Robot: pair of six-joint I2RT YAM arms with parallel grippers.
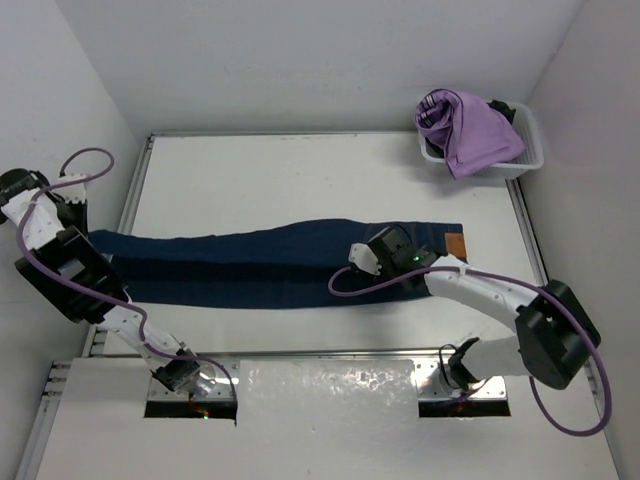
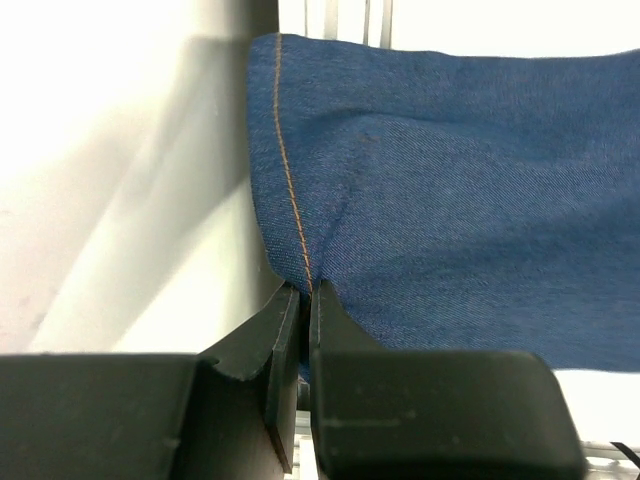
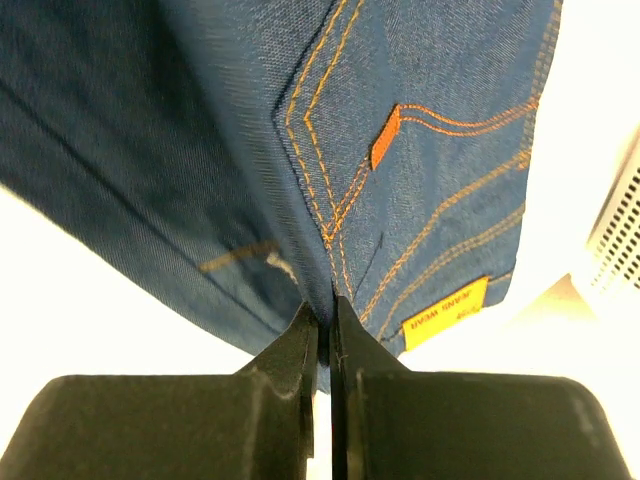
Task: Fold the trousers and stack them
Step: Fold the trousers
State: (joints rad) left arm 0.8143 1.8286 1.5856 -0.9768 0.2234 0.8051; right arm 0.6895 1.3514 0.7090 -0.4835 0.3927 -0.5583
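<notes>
From above, the trousers (image 1: 270, 268) were stretched lengthwise over the worktop (image 1: 300, 180), their gripped edge held up; at the left wrist, the left gripper (image 2: 305, 290) was clamped on the hem (image 2: 290, 200); at the right wrist, the right gripper (image 3: 325, 300) was clamped on the edge beside the back pocket (image 3: 430, 150), seemingly securing both ends for folding.

Overhead camera looks down; both wrist cameras closely face trousers (image 1: 260, 268)

- A robotics lab test cell.
- Plain white walls (image 1: 300, 60) box in a white table (image 1: 300, 180).
- Two cabled robot arms are mounted: left arm (image 1: 60, 270) at 9 o'clock, right arm (image 1: 480, 290) at 4 o'clock.
- Staged props: trousers (image 1: 260, 265) at centre, white basket (image 1: 500, 172) at 1 o'clock.
</notes>
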